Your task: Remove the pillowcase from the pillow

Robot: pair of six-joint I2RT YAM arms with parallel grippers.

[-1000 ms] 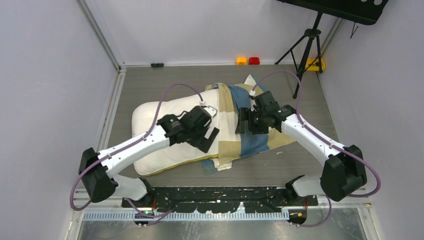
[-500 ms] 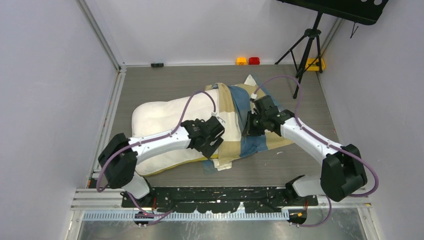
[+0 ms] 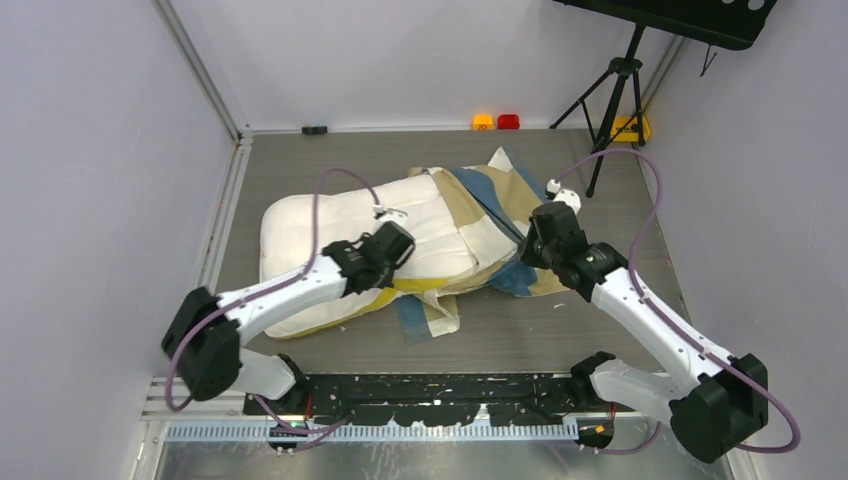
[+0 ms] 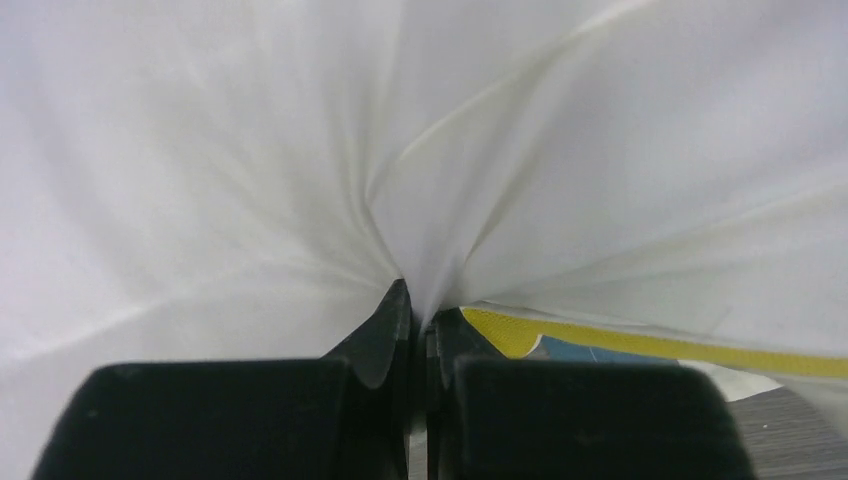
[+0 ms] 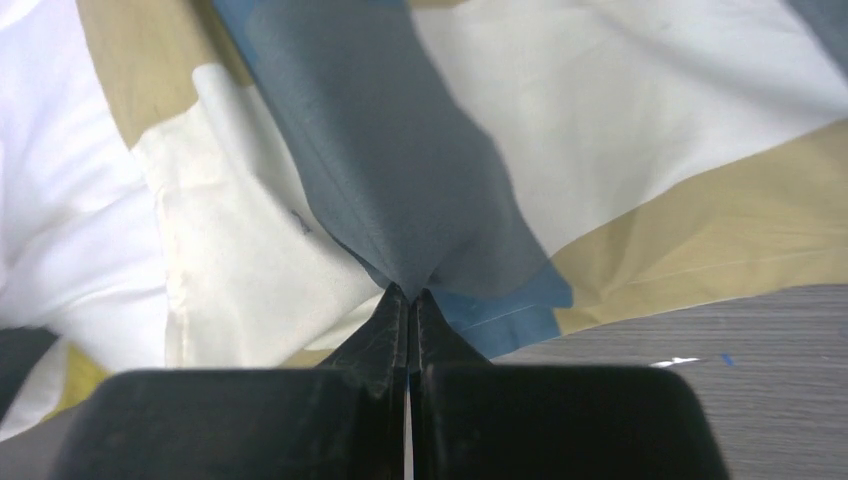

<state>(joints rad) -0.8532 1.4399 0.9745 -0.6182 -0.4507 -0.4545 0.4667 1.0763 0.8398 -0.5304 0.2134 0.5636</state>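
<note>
Your left hand [image 4: 418,315] is clenched on a small pucker of the pillow [image 3: 330,225], close to its yellow piping. Your right hand [image 5: 408,295] is pinched shut on a blue block of the pillowcase [image 3: 490,202]. The pillow lies across the middle of the counter [image 3: 300,160], with the case bunched over its right end only. The left pinch is thin, so a hard pull from the right may strip it free and drag the whole pillow along. A flap of the case is tucked under the pillow's near edge and could snag. From the wrist view I cannot tell whether your right hand holds one layer or both.
</note>
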